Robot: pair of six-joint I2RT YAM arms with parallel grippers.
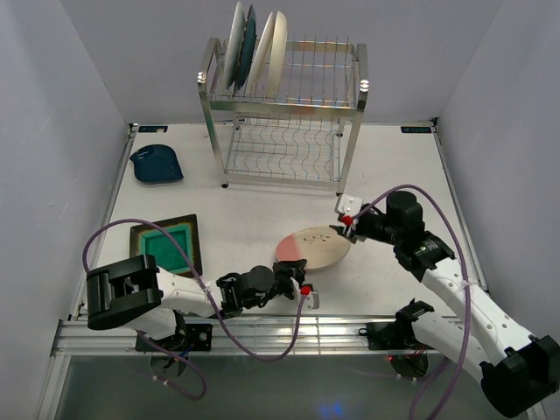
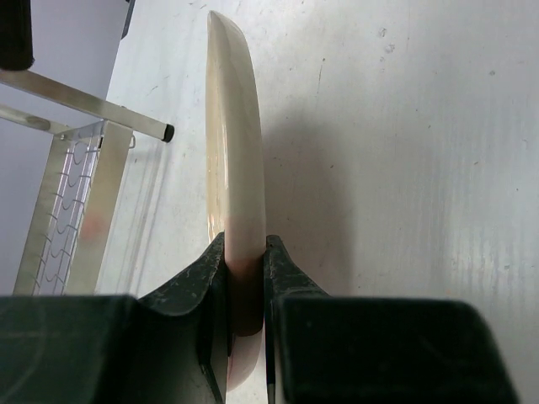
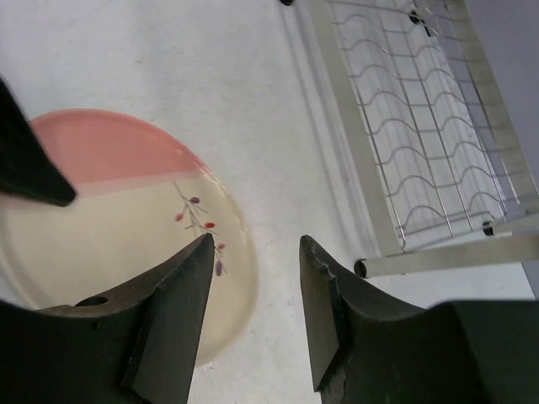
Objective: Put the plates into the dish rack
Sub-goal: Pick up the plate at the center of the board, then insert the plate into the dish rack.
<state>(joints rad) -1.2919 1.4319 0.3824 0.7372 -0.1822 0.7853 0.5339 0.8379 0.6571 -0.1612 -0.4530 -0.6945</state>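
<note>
A: Gripping what, that left hand (image 1: 297, 280)?
B: The round cream-and-pink ceramic plate (image 1: 312, 248), pinched at its near rim, mid white surface (image 1: 262, 210).
A: And the right hand (image 1: 339, 227)?
B: Parted, empty, at the far-right rim; the steel wire dish rack (image 1: 284, 131) stands beyond.

Your top view looks down on the whole table (image 1: 262, 210). Both wrist cameras sit close, sharing the plate (image 2: 236, 151) and, probably, the rack (image 3: 421, 143).
</note>
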